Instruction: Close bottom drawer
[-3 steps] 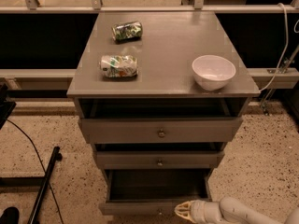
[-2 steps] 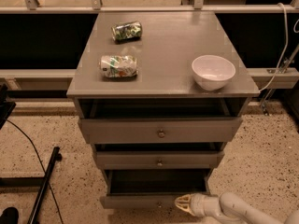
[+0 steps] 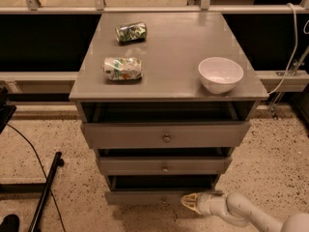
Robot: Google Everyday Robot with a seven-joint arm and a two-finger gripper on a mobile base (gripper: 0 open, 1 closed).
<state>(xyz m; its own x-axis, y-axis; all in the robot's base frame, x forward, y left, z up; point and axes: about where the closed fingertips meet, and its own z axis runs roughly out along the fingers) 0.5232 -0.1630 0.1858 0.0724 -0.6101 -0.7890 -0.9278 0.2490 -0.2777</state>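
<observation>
The bottom drawer (image 3: 145,197) is the lowest of three grey drawers in the cabinet. Its slim front stands a little out from the cabinet, with a narrow dark gap of tray showing above it. My gripper (image 3: 189,203) comes in low from the lower right on a white arm. Its pale tip rests against the right end of the drawer's front. The drawer's knob is hard to make out beside the tip.
The middle drawer (image 3: 164,166) and top drawer (image 3: 166,136) also stand slightly out. On the cabinet top (image 3: 169,42) lie two crushed cans (image 3: 123,68) (image 3: 131,32) and a white bowl (image 3: 220,74). A black stand leg (image 3: 46,192) and cable cross the speckled floor at left.
The bottom drawer has slid inward, its open dark tray shrinking to a narrow gap. My gripper has moved forward with the drawer front, towards the cabinet.
</observation>
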